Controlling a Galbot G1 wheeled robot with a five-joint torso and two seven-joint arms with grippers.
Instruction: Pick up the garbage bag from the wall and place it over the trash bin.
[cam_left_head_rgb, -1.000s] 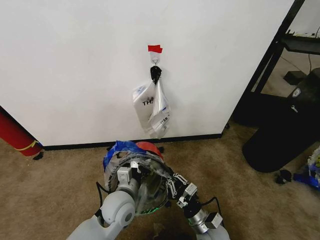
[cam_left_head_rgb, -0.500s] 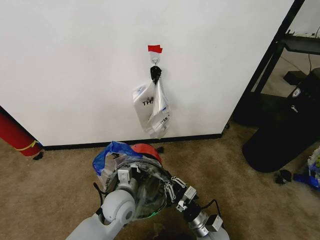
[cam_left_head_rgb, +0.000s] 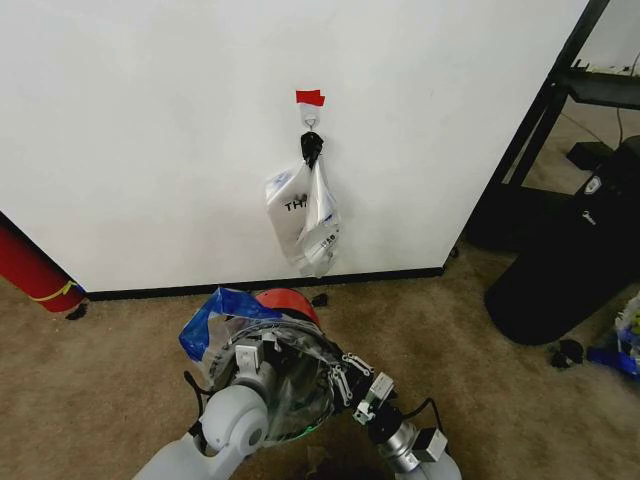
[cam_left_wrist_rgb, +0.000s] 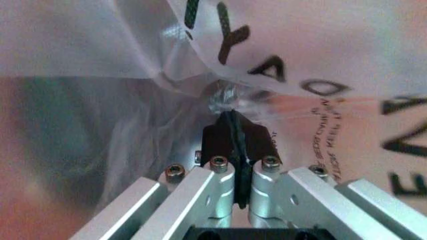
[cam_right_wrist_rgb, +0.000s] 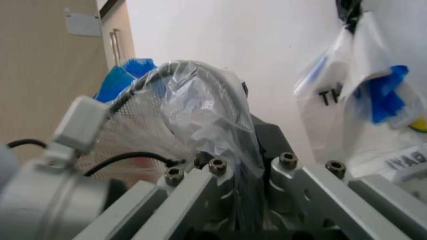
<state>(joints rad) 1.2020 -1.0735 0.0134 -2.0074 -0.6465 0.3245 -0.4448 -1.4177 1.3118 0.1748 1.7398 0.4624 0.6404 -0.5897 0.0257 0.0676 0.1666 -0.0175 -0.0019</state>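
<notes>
- Wall (cam_left_head_rgb: 150, 120): white, black baseboard; hook under red tape (cam_left_head_rgb: 310, 97) carries hanging white bags (cam_left_head_rgb: 305, 215).
- Carpet (cam_left_head_rgb: 480, 400) in front of wall.
- Bin (cam_left_head_rgb: 285, 300): on carpet near baseboard, below the hook; red part faces the wall.
- Bag (cam_left_head_rgb: 215, 310): translucent, blue patch; draped over the bin's mesh, stretched between both claws.
- Left claw (cam_left_head_rgb: 258, 352): inside the bin's mouth; jaws pressed together, pinching bag film in the wrist view.
- Right claw (cam_left_head_rgb: 345, 372): at the bin's right edge; jaws closed on bag plastic.
</notes>
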